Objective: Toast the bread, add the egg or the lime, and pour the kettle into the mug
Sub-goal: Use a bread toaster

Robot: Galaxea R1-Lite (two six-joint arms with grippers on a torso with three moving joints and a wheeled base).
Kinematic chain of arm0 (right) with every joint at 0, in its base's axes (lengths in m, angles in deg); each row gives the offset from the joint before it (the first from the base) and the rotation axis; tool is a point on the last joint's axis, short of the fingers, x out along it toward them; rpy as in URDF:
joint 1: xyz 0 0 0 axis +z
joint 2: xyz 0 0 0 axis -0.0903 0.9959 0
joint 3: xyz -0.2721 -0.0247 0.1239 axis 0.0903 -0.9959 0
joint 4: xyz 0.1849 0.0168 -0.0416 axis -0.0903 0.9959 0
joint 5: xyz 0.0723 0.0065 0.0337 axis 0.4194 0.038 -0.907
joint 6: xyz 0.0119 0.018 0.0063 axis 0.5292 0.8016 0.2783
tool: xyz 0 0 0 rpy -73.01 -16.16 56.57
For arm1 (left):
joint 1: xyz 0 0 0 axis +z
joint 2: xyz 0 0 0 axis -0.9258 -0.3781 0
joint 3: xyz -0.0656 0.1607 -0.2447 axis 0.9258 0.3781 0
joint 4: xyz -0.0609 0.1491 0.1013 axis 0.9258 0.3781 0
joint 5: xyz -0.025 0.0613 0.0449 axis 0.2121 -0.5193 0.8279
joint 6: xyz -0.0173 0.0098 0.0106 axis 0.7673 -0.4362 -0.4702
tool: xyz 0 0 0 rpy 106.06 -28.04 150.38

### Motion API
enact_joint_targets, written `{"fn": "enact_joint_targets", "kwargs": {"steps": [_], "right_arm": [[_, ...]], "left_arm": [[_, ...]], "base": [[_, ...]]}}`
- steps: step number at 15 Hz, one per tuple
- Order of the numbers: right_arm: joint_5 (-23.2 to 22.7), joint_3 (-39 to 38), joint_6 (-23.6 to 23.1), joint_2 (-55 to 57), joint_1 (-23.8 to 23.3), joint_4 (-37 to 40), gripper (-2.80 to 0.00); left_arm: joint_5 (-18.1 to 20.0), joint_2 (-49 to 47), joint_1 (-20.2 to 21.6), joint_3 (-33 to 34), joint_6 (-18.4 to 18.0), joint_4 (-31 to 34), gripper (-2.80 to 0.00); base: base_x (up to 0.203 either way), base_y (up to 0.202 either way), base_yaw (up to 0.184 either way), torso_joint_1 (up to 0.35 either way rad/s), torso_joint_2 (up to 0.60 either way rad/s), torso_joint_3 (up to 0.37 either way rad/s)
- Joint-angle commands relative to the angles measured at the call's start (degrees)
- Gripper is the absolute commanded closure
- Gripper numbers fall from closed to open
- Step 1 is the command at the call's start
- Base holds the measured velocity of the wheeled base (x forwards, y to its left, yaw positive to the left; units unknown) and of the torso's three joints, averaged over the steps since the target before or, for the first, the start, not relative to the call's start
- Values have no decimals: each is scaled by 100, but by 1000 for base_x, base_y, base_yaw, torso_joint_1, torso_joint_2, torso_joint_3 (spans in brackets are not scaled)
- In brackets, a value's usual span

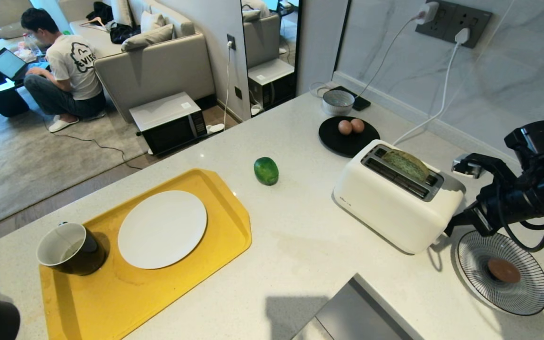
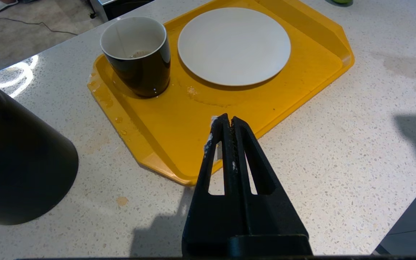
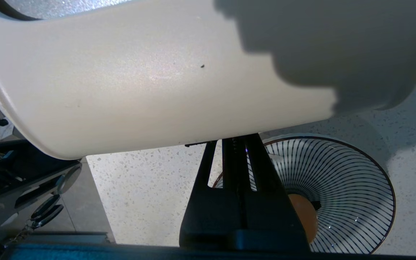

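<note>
**Right now: R gripper pressed shut at toaster end, bread down in slot**

Closest in, the right gripper [image 3: 237,139] has its black fingers squeezed together w/ nothing between them, tips right up against the lower edge of the glossy white two-slot toaster [image 1: 395,203], at the end nearest the robot; whether they touch it can't be told. Thick greenish-grey bread slice w/ darker crust [image 1: 406,163] sits in the far slot, top poking out. Just under the arm, a round plate w/ fine black radial stripes [image 1: 527,288] holds a brown egg-like item, partly hidden in wrist view.

Left gripper [image 2: 228,122] also closed, empty, hovering over the near edge of the yellow plastic tray [image 2: 179,144]. On that tray: short mug, glossy black outside, white inside [image 2: 137,57], upright, beside a plain white round plate [image 2: 234,45]. A little liquid lies in the mug bottom; wet patches on tray near it. Matte-black kettle body [image 2: 16,159] stands on the speckled white counter [image 1: 300,245], just off the tray's corner.

Further out: glossy dark-green lime [image 1: 266,170] alone on counter, betw. tray and toaster. Behind toaster, a flat black round plate [image 1: 343,141] w/ two pinkish-brown eggs [image 1: 351,126] touching each other; grey ribbed bowl [image 1: 338,102] beyond it. Person sits on the floor w/ a laptop, far bkgd.
</note>
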Motion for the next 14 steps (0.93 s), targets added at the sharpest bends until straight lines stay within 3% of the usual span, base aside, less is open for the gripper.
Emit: {"fn": "enact_joint_targets", "kwargs": {"steps": [1,14], "right_arm": [[-12,2,-19,-26,-1,13,0],[-4,19,-72,-70,-1,-125,0]], "left_arm": [[-4,-5,1,-2,1,-2,0],[-4,-5,1,5,1,-2,0]], "base": [[0,0,0,0,0,0],[0,0,0,0,0,0]]}}
